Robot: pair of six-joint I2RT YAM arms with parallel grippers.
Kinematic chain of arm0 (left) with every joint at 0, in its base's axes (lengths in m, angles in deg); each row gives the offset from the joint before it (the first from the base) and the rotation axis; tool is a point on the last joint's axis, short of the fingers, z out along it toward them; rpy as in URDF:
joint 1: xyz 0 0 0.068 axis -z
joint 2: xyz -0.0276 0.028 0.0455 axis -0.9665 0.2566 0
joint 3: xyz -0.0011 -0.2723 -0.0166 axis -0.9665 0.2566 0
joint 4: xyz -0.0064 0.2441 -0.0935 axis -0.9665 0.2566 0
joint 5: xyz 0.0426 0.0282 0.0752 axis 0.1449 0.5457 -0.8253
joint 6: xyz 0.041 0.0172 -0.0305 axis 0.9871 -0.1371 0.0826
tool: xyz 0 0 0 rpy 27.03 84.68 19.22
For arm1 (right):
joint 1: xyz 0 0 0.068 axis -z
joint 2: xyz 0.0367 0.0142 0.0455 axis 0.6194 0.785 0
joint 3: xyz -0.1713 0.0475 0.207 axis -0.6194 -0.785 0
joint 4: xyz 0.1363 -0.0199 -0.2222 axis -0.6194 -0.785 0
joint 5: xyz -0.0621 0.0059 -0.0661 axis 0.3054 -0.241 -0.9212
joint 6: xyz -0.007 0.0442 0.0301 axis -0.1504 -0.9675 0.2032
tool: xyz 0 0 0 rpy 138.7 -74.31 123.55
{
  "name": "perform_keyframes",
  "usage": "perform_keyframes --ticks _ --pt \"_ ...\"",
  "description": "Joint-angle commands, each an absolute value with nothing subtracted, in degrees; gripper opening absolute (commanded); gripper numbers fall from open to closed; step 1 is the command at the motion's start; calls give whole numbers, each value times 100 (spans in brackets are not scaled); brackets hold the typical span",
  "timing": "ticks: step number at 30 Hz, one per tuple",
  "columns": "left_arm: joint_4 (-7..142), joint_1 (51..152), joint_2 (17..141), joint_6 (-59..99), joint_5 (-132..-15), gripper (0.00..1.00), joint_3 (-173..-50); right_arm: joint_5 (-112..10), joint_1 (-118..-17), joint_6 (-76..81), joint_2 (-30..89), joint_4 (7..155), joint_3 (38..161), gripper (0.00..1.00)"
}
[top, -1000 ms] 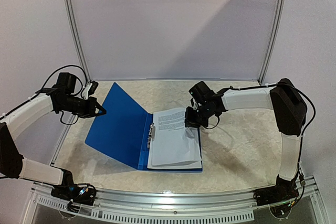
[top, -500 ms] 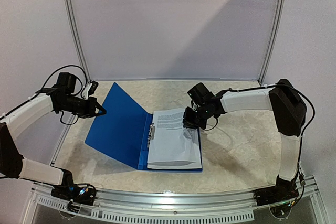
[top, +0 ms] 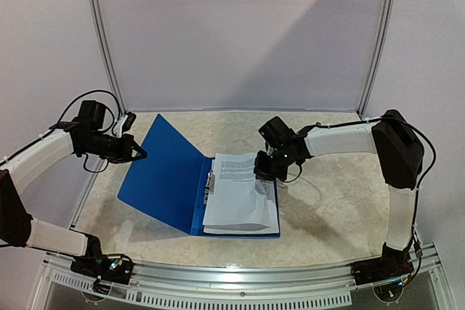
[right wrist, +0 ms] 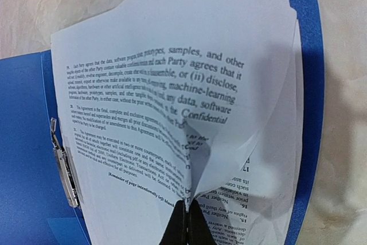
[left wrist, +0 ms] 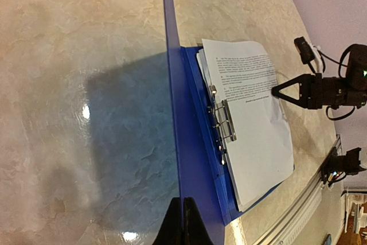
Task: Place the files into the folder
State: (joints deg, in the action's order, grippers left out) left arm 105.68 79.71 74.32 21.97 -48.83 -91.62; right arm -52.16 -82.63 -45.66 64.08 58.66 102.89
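Nearest me, both arm bases sit on a metal rail (top: 240,274) at the front edge of a pale marbled table (top: 334,208). Just beyond the rail, left of centre, the blue folder (top: 163,176) lies open. Its back cover is flat on the table with the files (top: 240,201) stacked on it, white sheets of black print, their left edge by the metal clip (top: 210,183) at the spine.

The folder's front cover stands tilted up to the left of the spine. My left gripper (top: 138,152) meets that cover's outer edge. In the left wrist view its fingers (left wrist: 182,222) are pressed together on the thin blue edge, holding the cover raised.

A little farther back, my right gripper (top: 259,172) reaches in from the right over the far right part of the files. In the right wrist view its fingers (right wrist: 187,219) are closed tight on a pinch of the top sheet, which puckers and bulges upward from them while the sheets beneath lie flat.

Beyond the table stands a plain pale wall.
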Motion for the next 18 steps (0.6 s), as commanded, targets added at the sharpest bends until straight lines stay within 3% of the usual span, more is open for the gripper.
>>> perform_keyframes --ticks 1,18 --pt "10538 7911 7304 2226 -4828 0 -9106 -5401 -8334 -4435 6246 5666 10284 0" --pt "10532 7909 7321 2217 -4832 0 -9098 -5166 -8387 -3972 6381 5518 10556 0"
